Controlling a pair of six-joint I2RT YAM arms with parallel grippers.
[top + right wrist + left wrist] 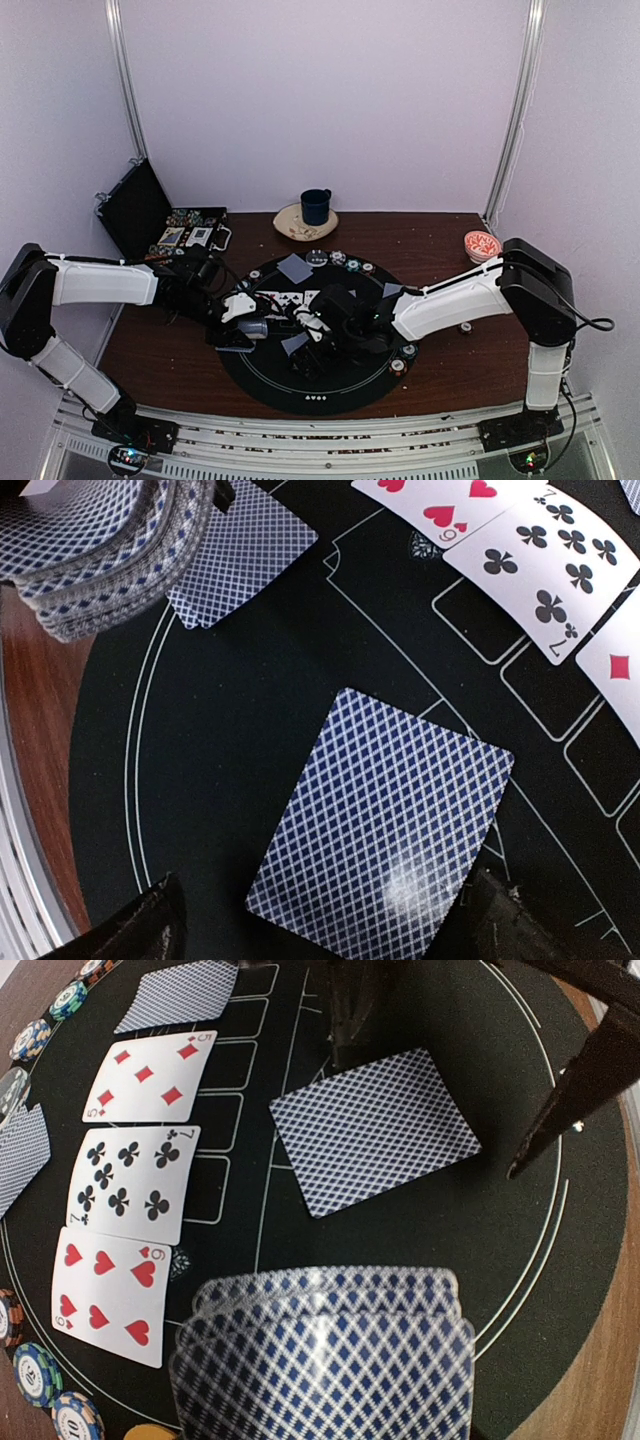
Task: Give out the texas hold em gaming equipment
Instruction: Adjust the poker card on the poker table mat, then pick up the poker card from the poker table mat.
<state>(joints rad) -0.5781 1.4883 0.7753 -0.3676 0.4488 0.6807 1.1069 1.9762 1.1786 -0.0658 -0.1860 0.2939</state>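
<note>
While a face-down card (pixel 385 815) is lying flat on the black mat (pixel 230 740), it is being straddled by the right gripper (pixel 320 895), fingers (pixel 140 925) spread wide; at its eleven o'clock, the deck (pixel 100 555) is being clamped by the left gripper (pixel 260 327).

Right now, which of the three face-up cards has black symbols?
The seven of clubs, the middle one; the five of diamonds and six of hearts beside it are red.
</note>
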